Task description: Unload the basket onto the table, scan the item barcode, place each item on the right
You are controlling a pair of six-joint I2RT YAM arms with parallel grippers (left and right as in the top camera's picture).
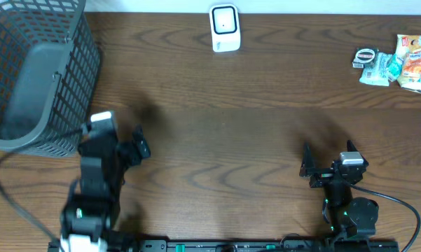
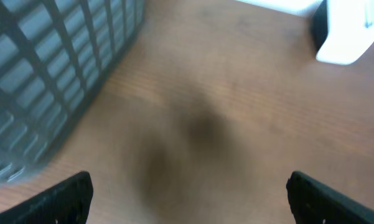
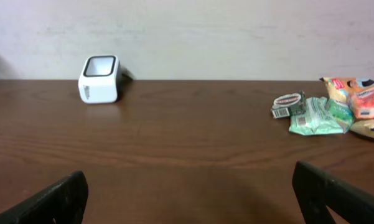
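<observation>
The overhead view alone takes in the whole layout. A grey mesh basket (image 1: 35,70) stands on the far left of the dark wooden table (image 1: 224,119), a white scanner (image 1: 224,28) sits at the far edge near the middle, and a pile of packets (image 1: 399,63) lies in the far right corner, well apart from both arms.

The right wrist view shows the scanner's dark-framed window (image 3: 99,65) on its slanted top, and the pile seen from the side. In it a green packet (image 3: 317,116) lies beside a small round-labelled item (image 3: 288,101), with orange packets (image 3: 361,99) behind. No barcode can be read on any of them. A pale wall (image 3: 187,31) rises behind the table edge.

The left wrist view is blurred. It catches only the basket's mesh wall (image 2: 43,68) at left and a cut-off corner of the scanner (image 2: 345,31) at upper right, with bare wood between.

The left gripper (image 1: 143,142) sits low near the front left, just beside the basket, angled toward the far right. Its jaws are spread wide with nothing between them, and only the two dark tips show at the lower corners of its own view (image 2: 190,193).

The right gripper (image 1: 309,166) rests near the front right, facing the far edge of the table. It too is released and empty (image 3: 190,186). In the overhead view its fingers are small and dark against the wood and clearly apart.
</observation>
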